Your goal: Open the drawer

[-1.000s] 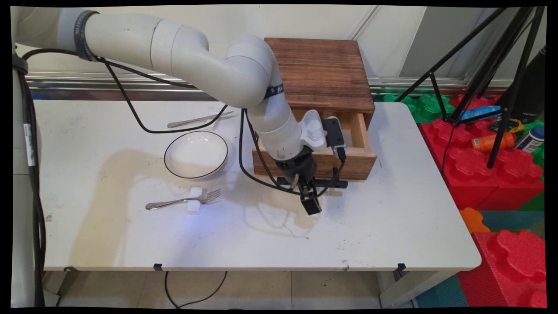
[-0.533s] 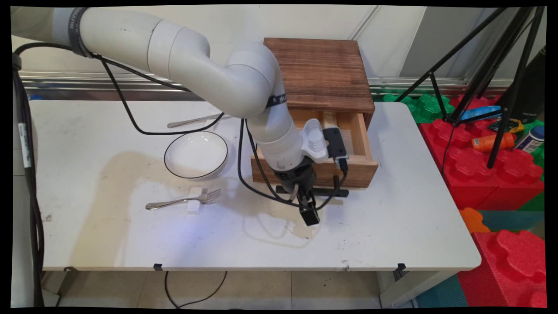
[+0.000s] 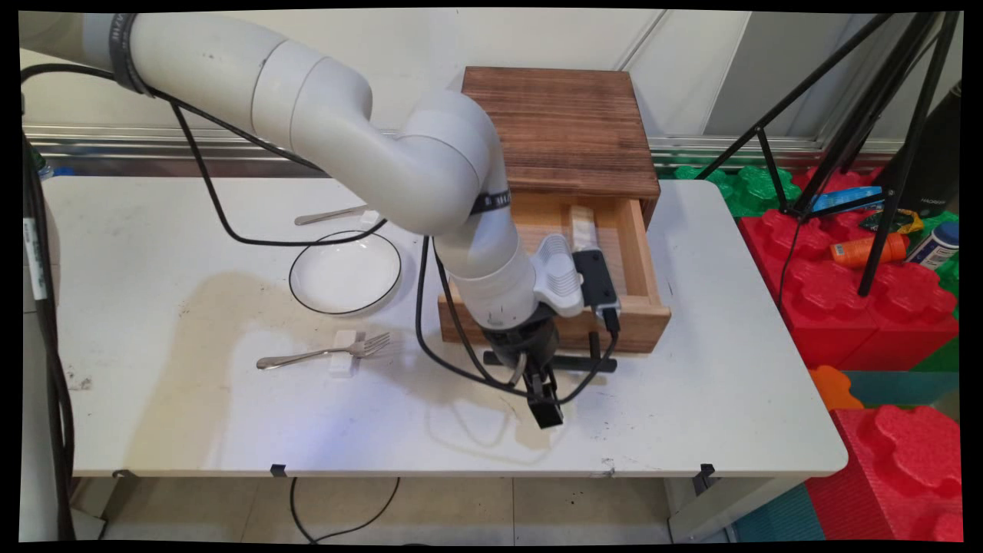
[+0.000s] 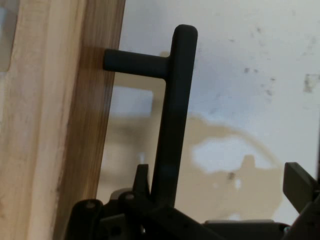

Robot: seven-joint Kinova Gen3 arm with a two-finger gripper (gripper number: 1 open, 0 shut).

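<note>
A wooden cabinet (image 3: 564,130) stands at the back of the white table (image 3: 691,415). Its drawer (image 3: 622,330) is pulled partly out, with a pale oblong object (image 3: 581,226) lying inside. My gripper (image 3: 544,395) hangs just in front of the drawer, over its black bar handle (image 3: 587,363). In the hand view the handle (image 4: 172,115) runs down between my open gripper's (image 4: 220,177) fingers. It lies close against the left finger (image 4: 141,176), which sits between the bar and the drawer front (image 4: 75,125). The right finger (image 4: 300,181) stands well apart.
A white bowl (image 3: 345,271) with a dark rim sits left of the drawer. A fork (image 3: 322,354) lies on a small white rest nearer me, and another utensil (image 3: 330,216) lies behind the bowl. A black tripod (image 3: 883,153) and red foam blocks (image 3: 868,322) stand off the table's right.
The drawer has slid further out toward the table's near edge. My gripper has moved the same way with the handle.
</note>
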